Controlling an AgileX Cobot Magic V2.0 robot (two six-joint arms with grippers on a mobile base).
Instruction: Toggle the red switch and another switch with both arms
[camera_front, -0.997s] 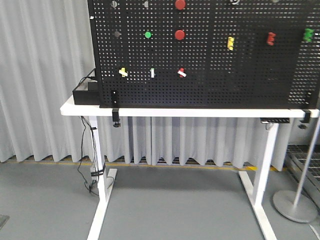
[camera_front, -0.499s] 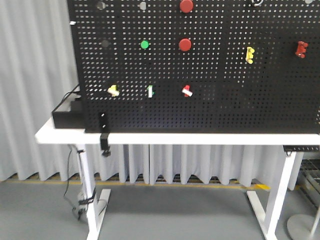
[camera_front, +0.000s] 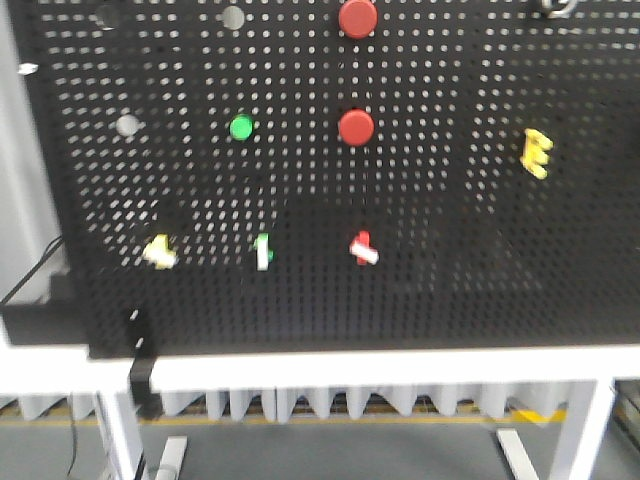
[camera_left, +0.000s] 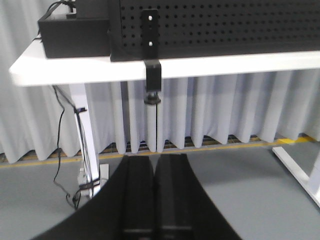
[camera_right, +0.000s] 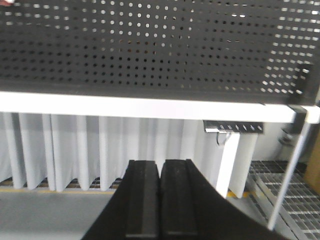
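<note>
Front view alone is showing the switches; the red switch (camera_front: 364, 248), white-tipped, is sitting low on the pegboard (camera_front: 460, 290); another switch (camera_front: 160, 252), pale and blocky, is sitting leftward. Wrist views are showing left claw (camera_left: 155, 165) and right claw (camera_right: 160, 167), fingers pressing together.

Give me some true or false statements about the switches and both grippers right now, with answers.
1. The red switch sits right of the white toggle with the green base. True.
2. The pale yellowish switch sits above the green button. False: it sits lower and to the left.
3. The left gripper has its jaws shut on nothing. True.
4. The right gripper touches the red switch. False: its jaws are shut and touch nothing.
</note>
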